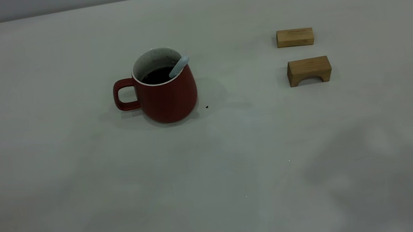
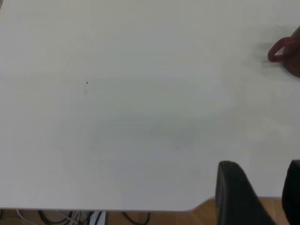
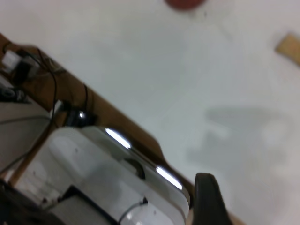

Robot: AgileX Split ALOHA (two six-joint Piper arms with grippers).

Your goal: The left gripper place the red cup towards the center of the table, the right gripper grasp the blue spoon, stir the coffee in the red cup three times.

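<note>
Just one red cup [image 1: 164,93], two wooden blocks [image 1: 295,37]

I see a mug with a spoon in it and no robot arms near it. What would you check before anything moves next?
1. Cup upright, near the table's middle: ok.
2. Coffee in the cup: ok; one dark speck lies on the table beside it.
3. Spoon left in the cup, leaning on the rim: ok.
4. Left tool away from the cup, over the table edge: ok; it looks open.
5. Right tool clear of the cup: ok; it is open.
6. Two wooden blocks standing apart from the cup: ok.
</note>
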